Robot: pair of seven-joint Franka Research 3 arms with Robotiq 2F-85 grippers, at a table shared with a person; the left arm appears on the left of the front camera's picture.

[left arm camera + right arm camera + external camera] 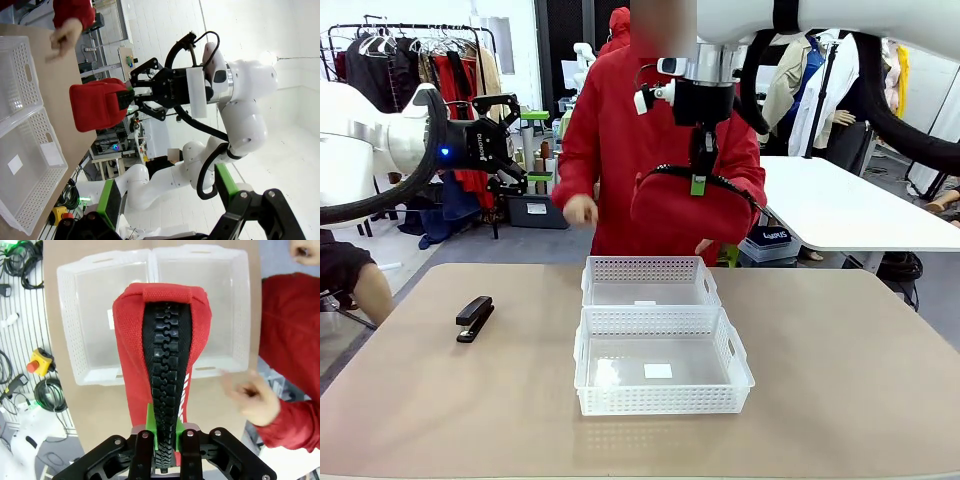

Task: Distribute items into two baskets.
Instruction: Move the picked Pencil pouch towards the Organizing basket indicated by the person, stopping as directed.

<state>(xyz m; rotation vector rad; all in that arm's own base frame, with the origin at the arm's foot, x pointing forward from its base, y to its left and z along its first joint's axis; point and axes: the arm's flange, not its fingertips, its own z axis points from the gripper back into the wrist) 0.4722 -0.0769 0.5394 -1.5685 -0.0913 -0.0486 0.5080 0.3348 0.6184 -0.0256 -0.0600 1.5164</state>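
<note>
Red pouch (688, 212) crosswise, zipper up

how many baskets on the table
2. One basket sits mid-table on the person's side; the other basket sits directly in front of it, nearer the robot. None look hidden.

- The desk (840, 380) has a plain tan top, and its far-left corner is rounded.
- A white basket (650, 269) with lattice walls stands upright at the middle, close to the far edge.
- Another white basket (660, 400) stands toward the near edge, its long far wall touching the first one. A white label (658, 371) shows on its clear bottom.
- A black stapler (475, 318) lies flat near the left edge, well apart from both baskets.
</note>
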